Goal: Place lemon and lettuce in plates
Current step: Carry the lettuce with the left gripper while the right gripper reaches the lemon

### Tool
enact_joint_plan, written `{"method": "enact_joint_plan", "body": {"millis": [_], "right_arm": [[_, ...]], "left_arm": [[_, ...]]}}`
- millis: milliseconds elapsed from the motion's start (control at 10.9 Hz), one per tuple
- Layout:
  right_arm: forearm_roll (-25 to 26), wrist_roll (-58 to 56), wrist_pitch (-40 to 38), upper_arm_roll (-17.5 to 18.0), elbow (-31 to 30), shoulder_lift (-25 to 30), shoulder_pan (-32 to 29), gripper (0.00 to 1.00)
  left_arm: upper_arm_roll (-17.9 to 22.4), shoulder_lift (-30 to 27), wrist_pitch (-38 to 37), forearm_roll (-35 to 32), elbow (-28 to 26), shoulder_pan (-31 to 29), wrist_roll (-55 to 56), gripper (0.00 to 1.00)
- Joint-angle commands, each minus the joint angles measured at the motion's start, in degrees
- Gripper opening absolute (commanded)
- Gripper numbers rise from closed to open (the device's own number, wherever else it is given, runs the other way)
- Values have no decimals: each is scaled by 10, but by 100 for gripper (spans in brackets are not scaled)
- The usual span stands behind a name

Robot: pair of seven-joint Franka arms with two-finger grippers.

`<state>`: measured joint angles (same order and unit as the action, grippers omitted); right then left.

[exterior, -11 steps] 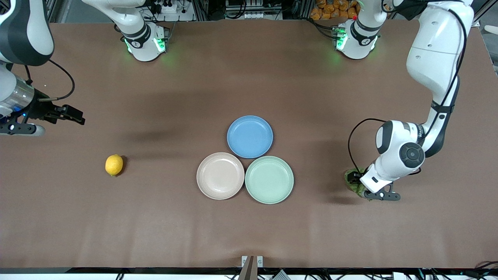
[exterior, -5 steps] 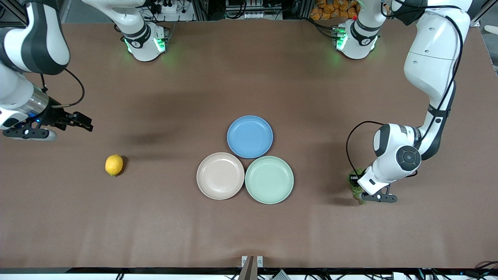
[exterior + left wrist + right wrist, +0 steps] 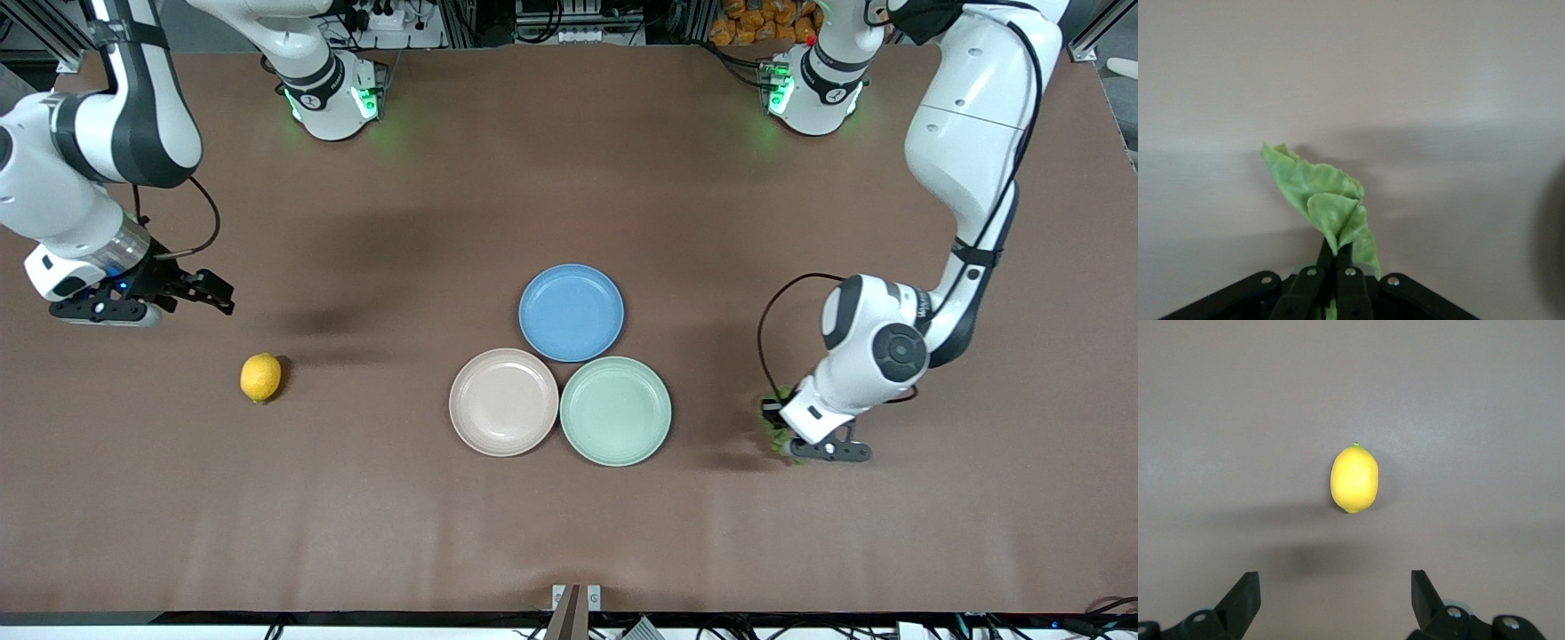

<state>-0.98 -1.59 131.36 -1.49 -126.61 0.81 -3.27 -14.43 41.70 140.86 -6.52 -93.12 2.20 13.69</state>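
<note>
Here the left gripper (image 3: 1333, 257) pinches one lettuce (image 3: 1321, 200) leaf above bare table near the mint plate (image 3: 615, 411). The right gripper (image 3: 1331, 597), fingers spread, hangs over table by one lemon (image 3: 260, 377). Three plates: mint, beige plate (image 3: 503, 402), blue plate (image 3: 571, 312).

Both arms are glossy white with dark grey joint bands, and a thin black cable loops beside each wrist. Green lights glow on the round white bases. Each hand (image 3: 1336, 267) (image 3: 1335, 597) has black fingers, with small silver screws.
</note>
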Motion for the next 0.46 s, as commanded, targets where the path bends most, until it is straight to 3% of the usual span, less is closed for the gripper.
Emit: {"method": "enact_joint_plan", "body": {"millis": [0, 183, 367], "right_arm": [[2, -1, 53, 2, -28, -5, -2, 100], [2, -1, 96, 2, -45, -25, -2, 100], [2, -1, 134, 2, -59, -38, -2, 100]], "left_arm": [[-24, -18, 1, -4, 23, 53, 128, 0], [-24, -16, 2, -4, 45, 90, 196, 0], [-17, -12, 50, -4, 48, 128, 273, 0]]}}
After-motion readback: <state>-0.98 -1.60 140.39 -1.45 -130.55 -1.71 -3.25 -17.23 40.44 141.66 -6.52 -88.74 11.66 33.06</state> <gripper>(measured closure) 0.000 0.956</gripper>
